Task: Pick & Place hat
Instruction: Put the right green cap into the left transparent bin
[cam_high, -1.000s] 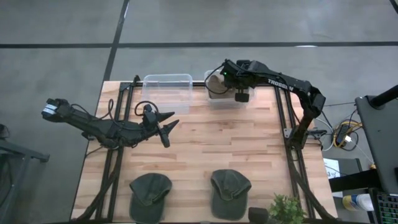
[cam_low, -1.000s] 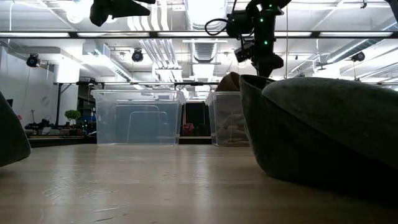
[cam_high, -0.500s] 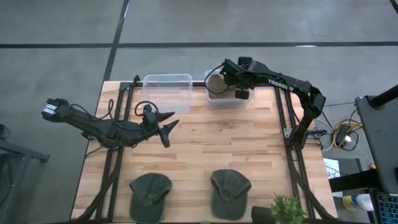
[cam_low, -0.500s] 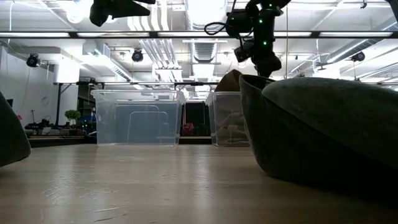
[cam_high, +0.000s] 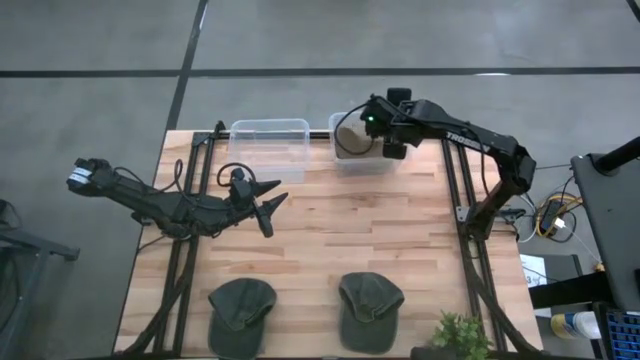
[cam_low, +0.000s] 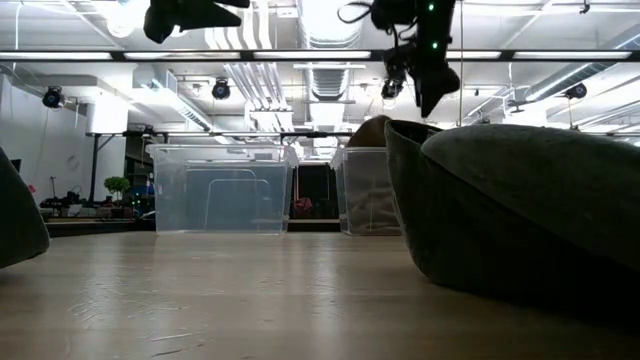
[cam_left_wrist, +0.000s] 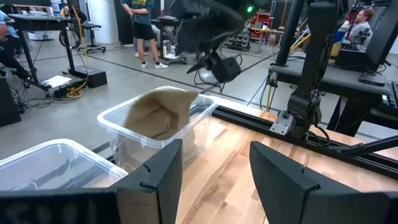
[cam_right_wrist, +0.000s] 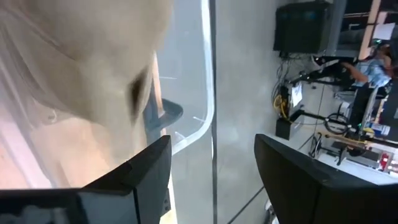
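Observation:
A tan hat (cam_high: 349, 138) lies in the right clear bin (cam_high: 358, 163) at the table's far edge, its crown rising above the rim (cam_left_wrist: 158, 111). My right gripper (cam_high: 378, 128) hangs open just above that bin, beside the hat (cam_right_wrist: 74, 62), and nothing is between its fingers (cam_right_wrist: 211, 180). In the low view it (cam_low: 421, 82) stands above the hat's top (cam_low: 371, 130). My left gripper (cam_high: 266, 206) waits open over the table's left middle, pointing at the bins (cam_left_wrist: 214, 174). Two green hats (cam_high: 241, 304) (cam_high: 368, 308) lie on their brims near the front edge.
An empty clear bin (cam_high: 270, 140) stands left of the one with the hat. A small plant (cam_high: 460, 335) sits at the near right corner. Bare wood lies between the bins and the green hats. In the left wrist view, people stand in the room beyond the table.
My right gripper has opened and let go of the tan hat, then risen a little above the right bin. The hat stays in the bin, its crown above the rim.

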